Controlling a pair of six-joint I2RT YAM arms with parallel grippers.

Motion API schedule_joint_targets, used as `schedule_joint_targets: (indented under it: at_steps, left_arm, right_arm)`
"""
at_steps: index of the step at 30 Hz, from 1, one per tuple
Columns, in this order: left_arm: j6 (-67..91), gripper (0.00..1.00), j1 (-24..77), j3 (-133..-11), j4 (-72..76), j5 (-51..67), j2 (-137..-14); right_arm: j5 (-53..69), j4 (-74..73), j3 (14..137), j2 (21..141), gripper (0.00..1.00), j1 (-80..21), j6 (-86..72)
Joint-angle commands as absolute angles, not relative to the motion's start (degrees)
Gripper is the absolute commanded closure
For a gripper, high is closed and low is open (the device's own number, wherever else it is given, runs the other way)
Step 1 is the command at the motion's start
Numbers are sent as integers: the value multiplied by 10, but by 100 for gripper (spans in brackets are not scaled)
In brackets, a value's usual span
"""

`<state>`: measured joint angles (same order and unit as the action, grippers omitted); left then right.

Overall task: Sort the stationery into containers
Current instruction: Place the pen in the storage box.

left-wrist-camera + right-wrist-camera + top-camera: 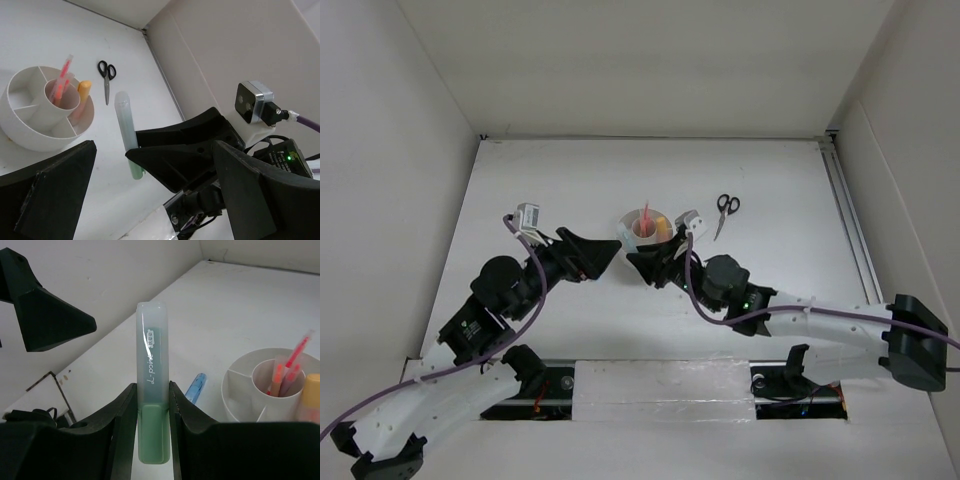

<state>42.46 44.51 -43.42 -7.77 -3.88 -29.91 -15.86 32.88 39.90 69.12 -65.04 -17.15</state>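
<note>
Cloudy clear in its body, with a green cap, the one green marker (152, 390) was clamped between the fingers of the right gripper (151, 386). Its clear end stuck out past the fingertips. The left gripper (603, 256) sat just beside it on the left with its fingers spread wide and nothing between them, facing the right one across a small gap.

Both grippers crowded the near side of the single round white organizer (631, 217), which stood mid-desk (770, 170). In the right wrist view one blue marker (196, 387) lay flat on the desk between the gripped marker and the organizer's wall, close to that wall. Whether it touched the wall could not be told.

Inside the organizer, the centre cup held thin pink pens (64, 75) leaning together. At least two were there, but the exact count could not be told. One orange-yellow marker (84, 90) stood in an outer compartment just beside the cup. The other compartments in view looked bare.

One pair of black-handled scissors (725, 212) lay closed on the desk to the right of the organizer, well apart from it and beyond the right wrist
</note>
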Motion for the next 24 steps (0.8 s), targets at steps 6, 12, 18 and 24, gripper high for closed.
schedule_joint_targets:
  at_steps: [6, 12, 18, 24]
  left_arm:
    - [430, 0, 442, -432, -45, -47, -309]
    - [430, 1, 442, -426, -32, -52, -328]
    - [435, 17, 442, -426, -20, -53, -346]
    - [447, 30, 442, -421, -14, -47, -346]
  right_arm:
    - [-178, 345, 432, 662, 100, -684, -160]
    - [-172, 369, 425, 657, 100, -709, -149]
    - [-178, 375, 437, 667, 100, -736, -138]
    - [-218, 375, 460, 689, 100, -747, -133]
